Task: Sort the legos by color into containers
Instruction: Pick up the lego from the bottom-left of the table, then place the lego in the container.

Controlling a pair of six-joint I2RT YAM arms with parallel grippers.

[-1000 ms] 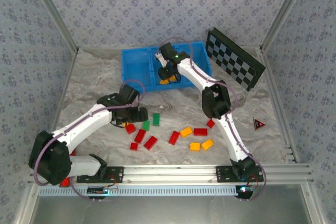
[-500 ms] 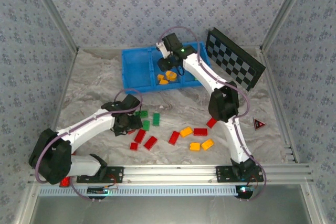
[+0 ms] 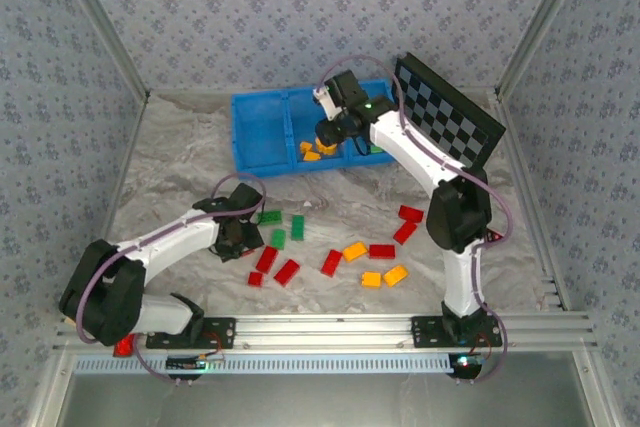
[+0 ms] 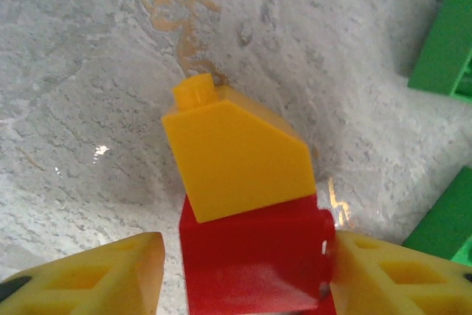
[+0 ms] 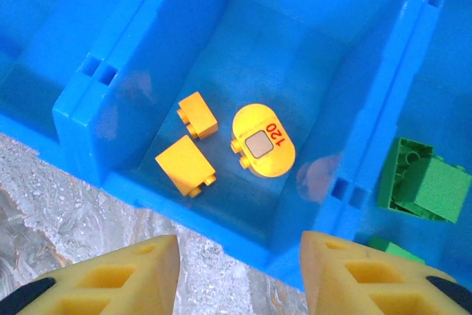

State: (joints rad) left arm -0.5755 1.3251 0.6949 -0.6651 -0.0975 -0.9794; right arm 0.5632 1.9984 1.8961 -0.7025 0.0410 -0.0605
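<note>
The blue tray (image 3: 262, 132) stands at the back, with three orange-yellow legos (image 5: 263, 140) in its middle container and green ones (image 5: 424, 182) in the right container. Red (image 3: 287, 271), green (image 3: 297, 226) and orange (image 3: 354, 250) legos lie scattered on the table. My left gripper (image 3: 238, 237) is low over the table, its jaws astride a red brick (image 4: 251, 256) that abuts a yellow sloped brick (image 4: 236, 153). The right finger (image 4: 398, 278) touches the red brick and the left finger (image 4: 96, 278) stands just off it. My right gripper (image 5: 240, 271) hangs open and empty over the middle container's front wall (image 5: 192, 197).
A black-and-white checkered board (image 3: 447, 112) leans at the back right. A small red triangular piece (image 3: 492, 237) lies near the right edge. Two green bricks (image 4: 442, 42) sit close to the right of my left gripper. Papered walls enclose the table.
My left gripper has dropped down around the red brick and its jaws have narrowed. The right arm has risen out of the middle container and swung to the right.
</note>
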